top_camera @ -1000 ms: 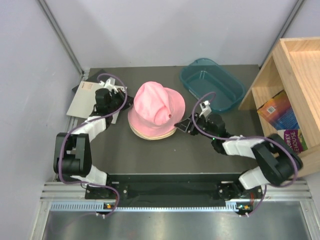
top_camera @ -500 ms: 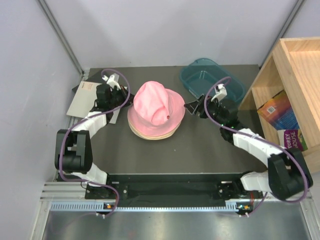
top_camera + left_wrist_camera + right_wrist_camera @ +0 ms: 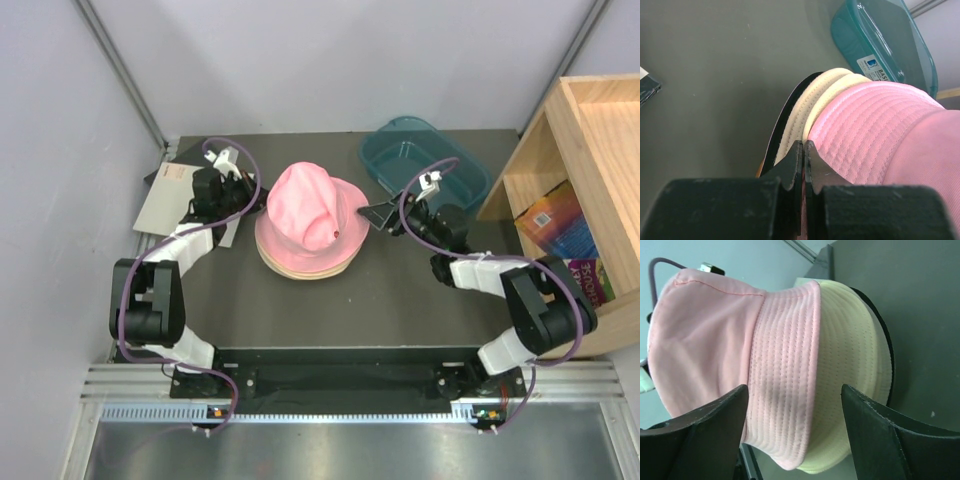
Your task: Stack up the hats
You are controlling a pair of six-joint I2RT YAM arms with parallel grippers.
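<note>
The pink hat [image 3: 312, 210] tops the cream hats [image 3: 850, 365] and black hat [image 3: 785, 120] mid-desk [image 3: 400, 290], so the stacking looks about done. My right gripper [image 3: 794, 390] gapes wide at its brim. My left gripper [image 3: 803, 150] is closed on the brim. Next I'd let go and back both away without snagging the brim.

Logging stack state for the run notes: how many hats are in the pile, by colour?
Pink hat: 1
Cream hats: 2
Black hat: 1
Total: 4, counted from the brim edges in the left wrist view; any hats hidden deeper are not counted.
</note>
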